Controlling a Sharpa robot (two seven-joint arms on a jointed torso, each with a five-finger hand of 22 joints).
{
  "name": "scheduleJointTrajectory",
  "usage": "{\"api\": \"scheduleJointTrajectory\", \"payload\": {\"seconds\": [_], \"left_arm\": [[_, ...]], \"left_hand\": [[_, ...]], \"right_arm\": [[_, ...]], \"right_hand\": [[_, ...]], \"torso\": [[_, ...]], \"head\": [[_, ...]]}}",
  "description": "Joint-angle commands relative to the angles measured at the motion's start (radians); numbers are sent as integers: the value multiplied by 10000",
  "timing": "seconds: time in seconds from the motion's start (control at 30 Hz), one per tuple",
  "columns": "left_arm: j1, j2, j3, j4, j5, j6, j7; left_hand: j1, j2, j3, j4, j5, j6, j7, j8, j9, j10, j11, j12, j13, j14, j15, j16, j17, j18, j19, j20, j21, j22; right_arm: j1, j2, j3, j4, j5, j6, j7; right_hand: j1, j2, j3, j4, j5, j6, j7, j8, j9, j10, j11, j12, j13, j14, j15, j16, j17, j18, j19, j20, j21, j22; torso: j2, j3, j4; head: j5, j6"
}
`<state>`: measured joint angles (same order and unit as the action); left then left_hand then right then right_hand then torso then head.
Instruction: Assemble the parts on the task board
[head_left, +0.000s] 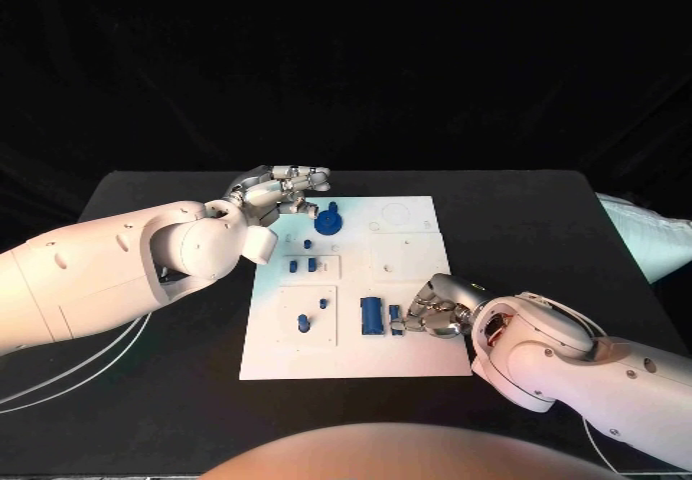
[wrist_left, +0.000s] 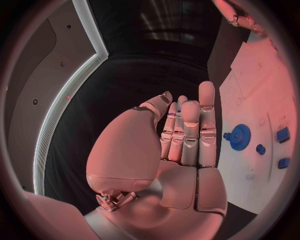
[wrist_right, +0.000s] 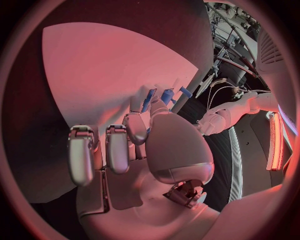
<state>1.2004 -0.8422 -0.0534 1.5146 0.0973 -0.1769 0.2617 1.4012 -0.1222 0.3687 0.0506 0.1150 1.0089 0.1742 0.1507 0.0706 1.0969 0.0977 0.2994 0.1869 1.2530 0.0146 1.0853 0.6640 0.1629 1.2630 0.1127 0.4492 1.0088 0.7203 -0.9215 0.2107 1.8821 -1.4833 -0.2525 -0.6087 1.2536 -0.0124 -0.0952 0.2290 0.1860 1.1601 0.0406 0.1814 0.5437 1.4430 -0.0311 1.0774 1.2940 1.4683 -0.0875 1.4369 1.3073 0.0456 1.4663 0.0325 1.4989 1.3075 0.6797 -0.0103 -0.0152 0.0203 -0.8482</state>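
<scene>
The white task board (head_left: 411, 355) lies in the middle of the black table. A blue gear (head_left: 330, 220) stands near its far left corner, seen also as the gear (wrist_left: 239, 136). My left hand (head_left: 281, 190) hovers at that corner, just beside the gear; the left hand (wrist_left: 187, 135) has its fingers stretched out and holds nothing. My right hand (head_left: 440, 305) reaches over the board's near right part. Its curled fingers hover above a small blue part (head_left: 395, 319) next to a taller blue block (head_left: 372, 314). Nothing sits between thumb and fingertip.
Several small blue pieces (head_left: 307, 266) sit in the board's left recesses, one more (head_left: 303, 322) nearer me. A pale cloth (head_left: 652, 240) lies off the table's right edge. White cables (head_left: 58, 385) hang by my left arm.
</scene>
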Motion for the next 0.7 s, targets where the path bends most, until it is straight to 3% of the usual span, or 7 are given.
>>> {"api": "scheduleJointTrajectory", "payload": {"seconds": [0.03, 0.23, 0.43, 0.57, 0.7], "left_arm": [[0, 15, 6, 5, -29, 177, 27], [-1, -12, 2, -14, -32, 167, 19], [-7, -10, -4, -33, -33, 166, 14], [-22, -3, -8, -67, -33, 159, 26], [-80, 37, -11, -171, 3, 129, 62]], "left_hand": [[13, 69, -44, -14, 42, -70, 16, 36, 5, -47, -6, 32, 10, -63, -4, 15, -9, 177, -60, -2, -51, -16], [13, 69, -44, -14, 42, -70, 16, 36, 5, -47, -6, 32, 10, -63, -4, 15, -9, 177, -60, -2, -51, -16], [13, 69, -44, -14, 42, -70, 16, 36, 5, -47, -6, 32, 10, -63, -4, 15, -9, 177, -60, -2, -51, -16], [13, 69, -44, -14, 42, -70, 16, 36, 5, -47, -6, 32, 10, -63, -4, 15, -9, 177, -60, -2, -51, -16], [-6, 71, -56, -8, 39, -83, 18, 53, 5, -80, 0, 60, 13, -115, 0, -39, -125, 176, -65, 1, -60, -19]], "right_arm": [[-31, 26, -24, -69, -124, 79, 58], [-28, -172, -19, 240, 73, -458, 149], [97, -605, 21, 558, 925, -1000, 377], [344, -797, 38, 468, 2280, -1690, 1183], [664, -772, 44, -25, 4305, -2519, 2569]], "right_hand": [[91, 20, -34, -55, -29, 18, 28, -65, -51, 74, 20, 49, 6, 670, -17, 5, 754, -169, 313, -70, 48, 1641], [-97, 3, -234, 102, -90, 12, 57, -89, -37, 61, 43, -13, -14, 663, -2, -20, 725, -167, 306, -65, 41, 1634], [-434, -158, -651, 442, 83, -5, 61, -125, -4, 44, 51, -101, -36, 652, 5, -66, 672, -157, 281, -56, 15, 1602], [-408, -249, -833, 539, 161, -297, 169, -319, -53, -288, 137, -1069, -547, 587, 64, -285, 395, -105, 138, -20, -121, 1414], [29, -148, -873, 431, 528, -722, 373, -653, -220, -842, 313, -2560, -1392, 445, 212, -776, -183, 30, -236, 108, -496, 920]], "torso": [[-6, -2, 7], [-7, 5, -39], [-44, -20, -19], [-84, -29, -38], [-182, -60, -39]], "head": [[35, -15], [110, 0], [80, 62], [74, 154], [11, 311]]}}
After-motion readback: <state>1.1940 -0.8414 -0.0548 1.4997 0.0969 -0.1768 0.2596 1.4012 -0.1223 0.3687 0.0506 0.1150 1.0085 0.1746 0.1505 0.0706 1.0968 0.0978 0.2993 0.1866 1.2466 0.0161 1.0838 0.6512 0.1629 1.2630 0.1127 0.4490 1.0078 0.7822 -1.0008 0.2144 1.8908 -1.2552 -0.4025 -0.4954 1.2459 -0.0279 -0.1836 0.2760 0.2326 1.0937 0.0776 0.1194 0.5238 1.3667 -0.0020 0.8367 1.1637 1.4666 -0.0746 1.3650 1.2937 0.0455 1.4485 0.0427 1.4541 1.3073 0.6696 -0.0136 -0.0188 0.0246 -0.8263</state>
